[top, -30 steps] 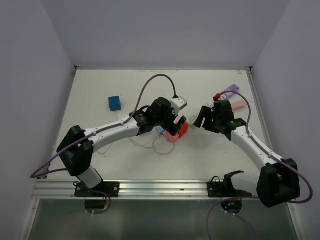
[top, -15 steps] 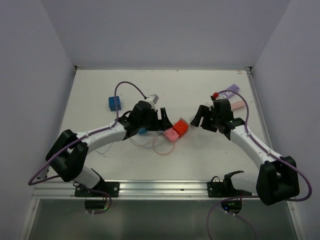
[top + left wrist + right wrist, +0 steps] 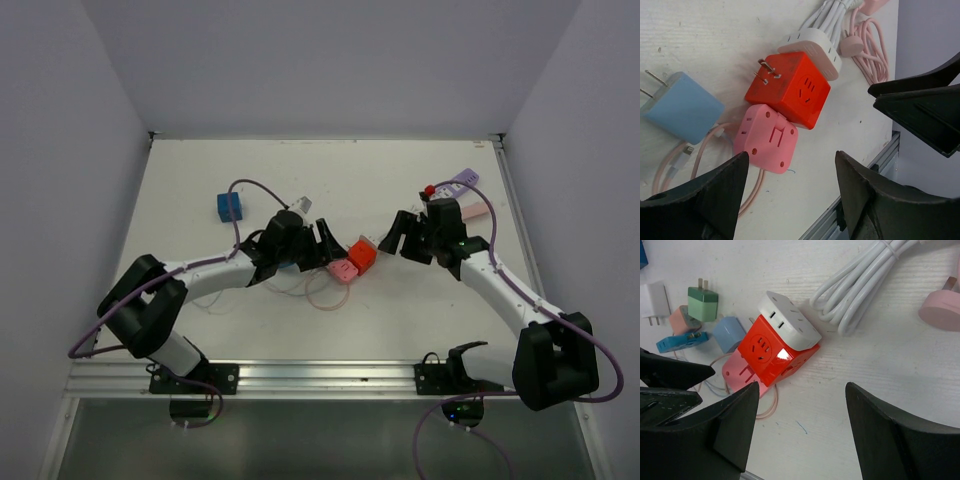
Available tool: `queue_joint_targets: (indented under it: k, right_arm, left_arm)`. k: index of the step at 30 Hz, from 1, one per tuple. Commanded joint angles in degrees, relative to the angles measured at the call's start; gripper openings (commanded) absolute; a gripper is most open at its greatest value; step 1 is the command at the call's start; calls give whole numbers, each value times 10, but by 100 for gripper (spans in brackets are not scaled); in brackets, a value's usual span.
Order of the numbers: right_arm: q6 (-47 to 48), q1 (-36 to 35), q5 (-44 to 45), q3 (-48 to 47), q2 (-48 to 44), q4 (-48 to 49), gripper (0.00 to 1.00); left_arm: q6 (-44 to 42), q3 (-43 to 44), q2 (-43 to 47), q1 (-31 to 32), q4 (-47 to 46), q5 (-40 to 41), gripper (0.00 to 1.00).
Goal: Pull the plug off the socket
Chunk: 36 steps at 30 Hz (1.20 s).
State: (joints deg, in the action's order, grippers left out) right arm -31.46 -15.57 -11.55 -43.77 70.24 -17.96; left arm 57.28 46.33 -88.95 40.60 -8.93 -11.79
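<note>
A red cube socket (image 3: 792, 90) (image 3: 771, 354) (image 3: 361, 254) lies mid-table, its two metal prongs bare. A white plug block (image 3: 789, 321) (image 3: 812, 45) with a bundled white cord (image 3: 865, 285) is seated on one face of it. A pink cube (image 3: 767, 137) (image 3: 343, 270) rests against the red one. My left gripper (image 3: 322, 243) (image 3: 791, 165) hovers just left of the cubes, open, with nothing between its fingers. My right gripper (image 3: 397, 233) (image 3: 802, 390) hovers just right of them, open and empty.
A light-blue charger (image 3: 682, 107) with a thin pink cable lies left of the cubes. Green (image 3: 702, 303) and white (image 3: 654, 299) chargers sit farther left, and a blue cube (image 3: 229, 206) beyond them. A pink plug (image 3: 940, 310) and a purple item (image 3: 462, 182) lie at the right.
My left arm has come down a little, and its jaws have narrowed. The right arm has hardly moved.
</note>
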Motion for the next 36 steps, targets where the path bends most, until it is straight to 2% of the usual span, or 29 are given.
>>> queue_joint_targets:
  k: [1,8,18,21,23,27,29,36]
  right_arm:
    - [-1,2,-16,0,-2,19,73]
    - [0,1,-29,0,10,28,73]
    - [5,-2,-43,-1,17,31,73]
    - [13,-2,-43,-4,13,25,73]
    - [19,-2,-42,-5,12,22,73]
    - [25,-2,-44,-10,14,20,73]
    - [27,-2,-43,-13,13,19,73]
    - [25,-2,-38,-10,13,20,73]
  left_arm:
    - [28,-12,-8,3,-21,6,73]
    - [34,-29,-21,4,-28,5,71]
    - [36,-33,-62,14,-112,-36,67]
    - [8,-25,-47,15,-83,-18,73]
    - [-36,-5,-41,15,-57,1,83]
    - [-156,34,-28,25,24,42,96]
    - [-206,58,-24,46,55,75,99]
    - [-405,118,-45,113,113,143,100]
